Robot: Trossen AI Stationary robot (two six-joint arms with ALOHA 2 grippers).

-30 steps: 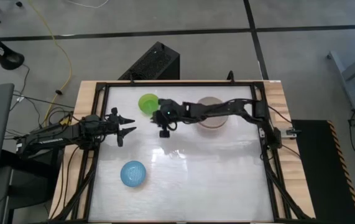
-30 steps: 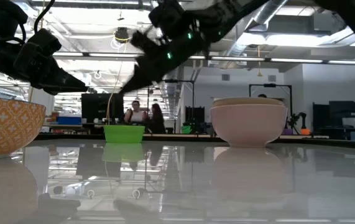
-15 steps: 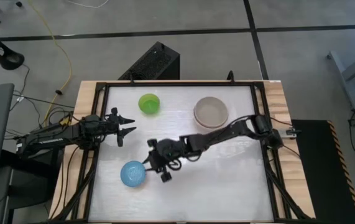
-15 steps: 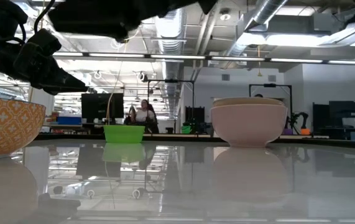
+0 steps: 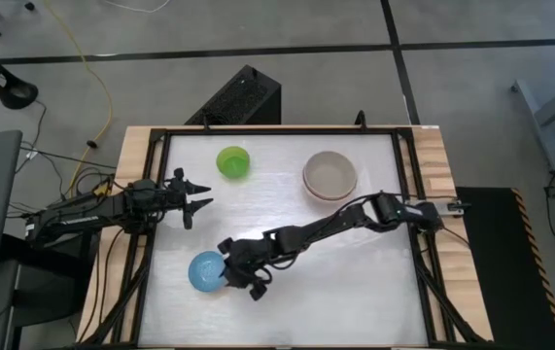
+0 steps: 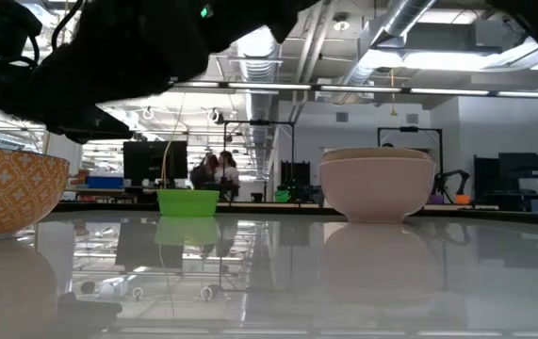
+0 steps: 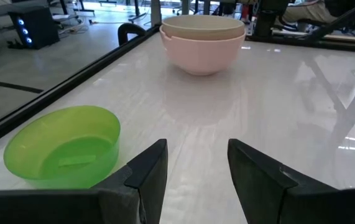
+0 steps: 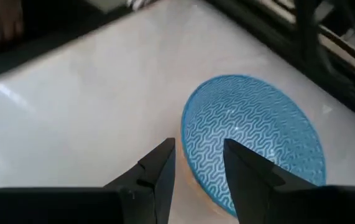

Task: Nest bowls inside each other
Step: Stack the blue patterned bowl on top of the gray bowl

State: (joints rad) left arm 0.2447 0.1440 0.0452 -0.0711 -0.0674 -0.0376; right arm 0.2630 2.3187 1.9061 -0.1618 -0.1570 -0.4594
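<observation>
A light-blue bowl point(image 5: 206, 271), wave-patterned inside point(image 8: 252, 137) and orange outside point(image 6: 9, 188), stands on the table's near left. My right gripper point(image 5: 228, 277) is open at its right rim: one finger hangs over the inside and one outside point(image 8: 199, 155). I cannot tell whether they touch it. A bright-green bowl point(image 5: 232, 161) point(image 7: 62, 149) stands at the far left. A cream-white bowl sits nested in a salmon-pink one point(image 5: 329, 176) point(image 7: 203, 40) at the far right. My left gripper point(image 5: 199, 194) point(image 7: 196, 155) waits open at the left edge.
A black frame rail point(image 5: 411, 209) runs around the glossy white tabletop point(image 5: 335, 272). A black box point(image 5: 238, 95) stands on the floor beyond the far edge. In the low view people point(image 6: 214, 169) show far off in the room behind the table.
My right gripper has swept from beside the green bowl at the far side toward the table's near left, sinking a little and rolling, and now stands at the blue bowl's rim. The bowls have kept their places.
</observation>
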